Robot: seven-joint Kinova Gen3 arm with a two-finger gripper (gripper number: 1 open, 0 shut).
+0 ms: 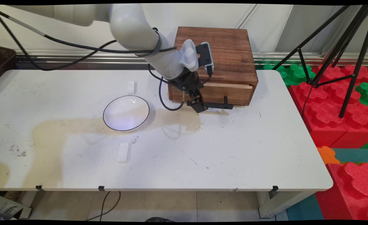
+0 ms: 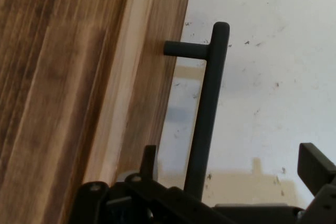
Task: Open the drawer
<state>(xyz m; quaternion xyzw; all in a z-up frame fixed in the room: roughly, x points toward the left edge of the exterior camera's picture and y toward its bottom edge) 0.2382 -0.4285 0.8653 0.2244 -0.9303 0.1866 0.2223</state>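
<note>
A dark wooden box [image 1: 216, 53] stands at the table's back, with a drawer front [image 1: 231, 95] low on its near side. A black bar handle [image 1: 218, 106] sticks out from that drawer on two posts. My gripper [image 1: 198, 105] is down at the handle's left end, well above the table. In the hand view the handle [image 2: 207, 108] runs up between my two fingers, and the gripper [image 2: 231, 161] stands open astride it. The left finger [image 2: 149, 157] lies between bar and drawer front [image 2: 147, 77]; the right finger [image 2: 315, 166] stands well clear of the bar.
A white bowl [image 1: 126, 113] with a dark rim sits left of the gripper on a brown stain. Two small white blocks [image 1: 131, 87] [image 1: 123, 152] lie behind and in front of it. A black tripod [image 1: 340, 47] and red foam blocks [image 1: 337, 115] stand off the table's right.
</note>
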